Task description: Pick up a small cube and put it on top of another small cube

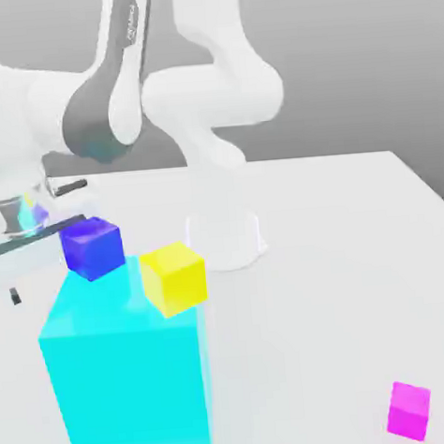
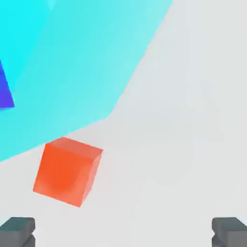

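Claw [image 2: 123, 231] spread wide, fingertips [image 2: 18, 230] cut off at the frame edge, above a small orange cube [image 2: 67, 170] beside the tall cyan block [image 1: 125, 374], which has a small blue cube [image 1: 92, 247] on top.

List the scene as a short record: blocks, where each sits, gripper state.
big block: cyan, on the table
on top of it: blue cube, yellow cube
on table: magenta cube, orange cube beside the cyan block
gripper: open, holding nothing
stacked small cubes: none yet
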Controlling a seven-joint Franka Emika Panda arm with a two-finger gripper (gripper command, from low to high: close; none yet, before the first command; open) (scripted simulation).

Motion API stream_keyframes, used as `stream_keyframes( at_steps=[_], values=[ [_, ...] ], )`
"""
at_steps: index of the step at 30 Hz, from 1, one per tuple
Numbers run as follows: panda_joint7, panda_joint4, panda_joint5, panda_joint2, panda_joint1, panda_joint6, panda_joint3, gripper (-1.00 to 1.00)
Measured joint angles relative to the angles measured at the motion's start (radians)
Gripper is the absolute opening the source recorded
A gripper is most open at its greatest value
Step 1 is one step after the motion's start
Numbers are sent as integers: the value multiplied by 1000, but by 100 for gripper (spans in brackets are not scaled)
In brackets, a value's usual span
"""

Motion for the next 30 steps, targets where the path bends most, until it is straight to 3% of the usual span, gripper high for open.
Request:
stream_keyframes(
  at_steps=[9,13,16,17,23,25,30],
  values=[
    [191,-219,94,53,2,362,28,0],
    [8,-204,369,182,-97,472,227,0],
    [-83,-179,491,287,-276,557,436,0],
    [-96,-174,507,312,-316,579,480,-100],
    [-100,-171,513,324,-337,587,502,-100],
    [-78,-179,485,290,-295,560,454,-100],
    [135,-221,196,117,-208,432,290,-100]
  ],
)
